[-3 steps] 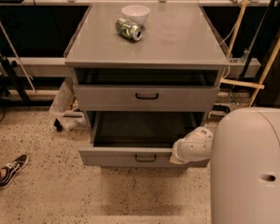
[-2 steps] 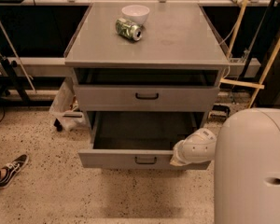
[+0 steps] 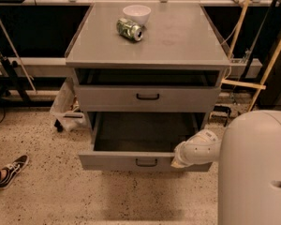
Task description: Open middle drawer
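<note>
Camera view: watching the middle drawer [image 3: 107, 162] hanging pulled well out beneath the shut upper drawer [image 3: 187, 99], spotting the gripper [image 3: 177, 161] sitting at the right end of its front, just right of the black handle [image 3: 146, 162], and failing to tell whether clamped on anything or loose.

Speckled floor [image 3: 47, 196], dimly lit. A grey cabinet [image 3: 178, 36] stands before dark shelving [image 3: 37, 32]. Wooden poles [image 3: 271, 64] lean at right. The gripper [image 3: 177, 162] is at the cabinet's lower front, right side.
</note>
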`<state>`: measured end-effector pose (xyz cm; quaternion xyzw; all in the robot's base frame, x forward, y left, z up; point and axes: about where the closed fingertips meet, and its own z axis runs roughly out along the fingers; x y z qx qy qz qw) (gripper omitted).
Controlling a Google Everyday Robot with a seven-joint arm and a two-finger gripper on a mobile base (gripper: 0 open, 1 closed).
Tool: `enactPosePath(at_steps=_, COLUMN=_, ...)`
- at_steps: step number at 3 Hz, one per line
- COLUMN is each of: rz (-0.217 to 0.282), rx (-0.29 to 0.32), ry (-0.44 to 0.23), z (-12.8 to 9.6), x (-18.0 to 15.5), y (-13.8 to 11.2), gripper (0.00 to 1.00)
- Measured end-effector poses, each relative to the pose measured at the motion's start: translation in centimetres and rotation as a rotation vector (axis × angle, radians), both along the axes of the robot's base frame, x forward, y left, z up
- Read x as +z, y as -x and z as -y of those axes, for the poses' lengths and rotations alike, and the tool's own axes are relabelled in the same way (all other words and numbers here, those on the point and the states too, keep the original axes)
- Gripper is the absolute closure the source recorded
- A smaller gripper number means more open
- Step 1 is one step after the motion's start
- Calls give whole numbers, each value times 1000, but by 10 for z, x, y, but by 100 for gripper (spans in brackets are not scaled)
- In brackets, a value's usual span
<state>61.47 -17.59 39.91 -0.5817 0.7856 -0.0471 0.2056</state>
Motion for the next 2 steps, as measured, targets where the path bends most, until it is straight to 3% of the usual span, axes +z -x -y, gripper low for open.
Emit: enactPosePath(at_steps=2, rz=0, rx=-2, ry=-7, z=1, x=1, y=3, gripper=100)
